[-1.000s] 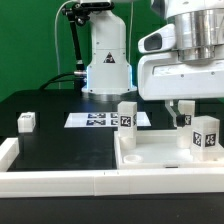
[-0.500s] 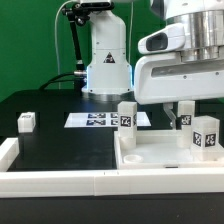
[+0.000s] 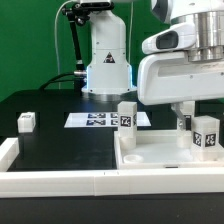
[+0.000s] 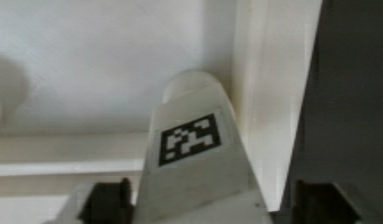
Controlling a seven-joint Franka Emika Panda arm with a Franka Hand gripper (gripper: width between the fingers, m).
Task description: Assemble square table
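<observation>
The square table's white slab (image 3: 165,155) lies recessed face up at the exterior view's lower right. One tagged white post (image 3: 127,115) stands at its far left corner and another (image 3: 205,133) at its right side. A third post (image 3: 185,124) stands under my gripper (image 3: 183,116). In the wrist view this post (image 4: 202,150) fills the space between my gripper (image 4: 214,205), with a dark finger (image 4: 108,203) close on each side. Whether the fingers press on it does not show. A further small post (image 3: 27,121) lies alone at the exterior view's left.
The marker board (image 3: 95,119) lies flat behind the slab, in front of the robot base (image 3: 107,60). A long white rail (image 3: 60,181) edges the front of the black surface and turns up at the left corner.
The fingers have drawn in around the post beneath the gripper. The hand has turned in place over the slab. The posts and slab have not moved.
</observation>
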